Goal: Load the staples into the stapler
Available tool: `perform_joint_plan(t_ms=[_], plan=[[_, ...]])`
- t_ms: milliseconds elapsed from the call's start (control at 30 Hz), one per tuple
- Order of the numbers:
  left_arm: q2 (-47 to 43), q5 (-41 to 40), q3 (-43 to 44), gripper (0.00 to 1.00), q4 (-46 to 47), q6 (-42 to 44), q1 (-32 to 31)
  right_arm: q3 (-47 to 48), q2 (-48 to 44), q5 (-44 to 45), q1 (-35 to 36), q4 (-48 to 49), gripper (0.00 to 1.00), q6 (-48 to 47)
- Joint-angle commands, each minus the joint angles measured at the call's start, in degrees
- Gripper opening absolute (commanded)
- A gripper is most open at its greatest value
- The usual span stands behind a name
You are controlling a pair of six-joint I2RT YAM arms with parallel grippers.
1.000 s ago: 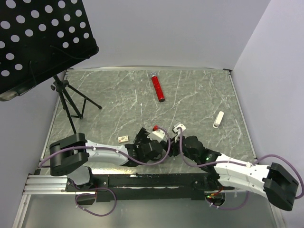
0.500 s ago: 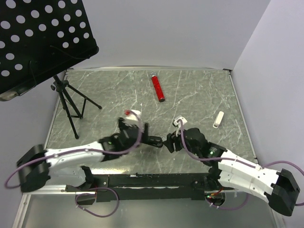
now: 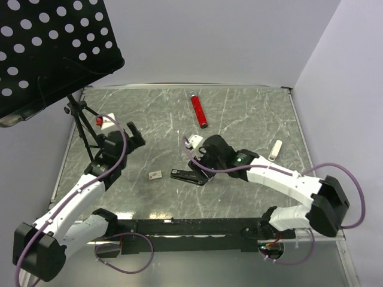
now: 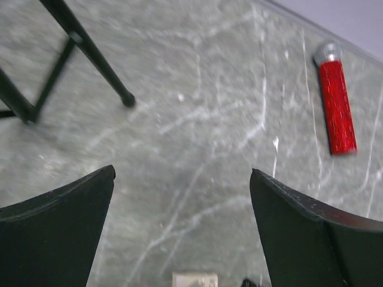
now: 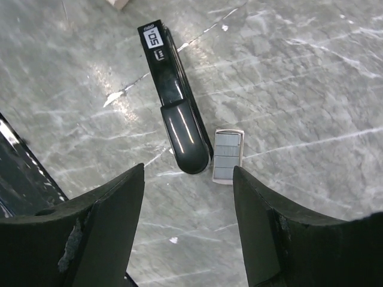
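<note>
The stapler [image 5: 173, 101], slim and black with a white label at its far end, lies flat on the marble table; the top view has the stapler [image 3: 184, 176] at mid-table. The staples [image 5: 227, 155], a short silver-grey strip, lie right beside its rounded near end. My right gripper [image 5: 188, 170] hovers open just above that end and holds nothing; from above, the right gripper [image 3: 201, 168] is at the stapler's right tip. My left gripper [image 4: 182, 172] is open and empty over bare table, and the top view puts the left gripper [image 3: 134, 137] well to the left of the stapler.
A small beige box piece [image 3: 155, 175] lies left of the stapler. A red tube [image 3: 198, 110] lies at the back centre, a white object [image 3: 274, 150] at the right. A black tripod [image 3: 84, 125] with a perforated music stand [image 3: 48, 48] occupies the back left.
The left arm has swung away from the centre to the back left, gripper wide open. The right gripper has moved up and left, widening, and the stapler now lies on the table.
</note>
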Motion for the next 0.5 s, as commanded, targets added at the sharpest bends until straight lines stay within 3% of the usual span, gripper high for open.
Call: perform_joint_plan(t_ms=[0,167,467], plan=[[-1.0,4.1,3.8,0.99,3.6,5.2,5.4,6.5,5.0,-0.7,1.3,-8.8,0.67,-6.8],[0.6,3.4,4.2,0.99,9.2,10.3,6.2,11.7,10.7,2.5,2.9,-12.7,0.66,-8.4],[-0.1,3.6,1.7,0.99,12.3,10.6,6.1,17.2,20.5,7.3,5.1,-15.7,0.58,-11.1]])
